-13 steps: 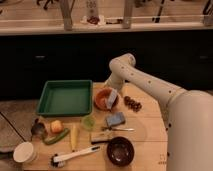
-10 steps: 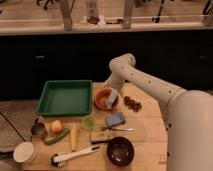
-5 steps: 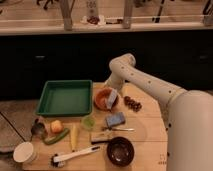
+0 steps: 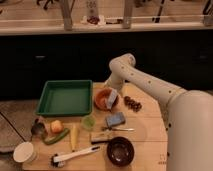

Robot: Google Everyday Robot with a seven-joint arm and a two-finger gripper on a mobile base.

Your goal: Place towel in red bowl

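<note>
- Robot arm point(image 4: 146, 83): white, comes in from 3 o'clock and bends down over the counter point(image 4: 146, 134).
- Green tray point(image 4: 64, 98): at 10 o'clock on the counter.
- Red bowl point(image 4: 100, 98): at 1 o'clock, just right of the tray.
- Dark bowl point(image 4: 120, 151): at 5 o'clock.
- Claw point(image 4: 111, 99): inside the red bowl's rim; released or clenched, cannot tell.
- Blue-grey folded piece point(image 4: 115, 119), possibly the towel: flat on the counter at 5 o'clock from the red bowl, apart from it.

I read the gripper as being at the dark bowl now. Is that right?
No. The gripper is at the red bowl, beside the green tray. The dark bowl sits apart from it, nearer the camera. The camera view shows this.
</note>
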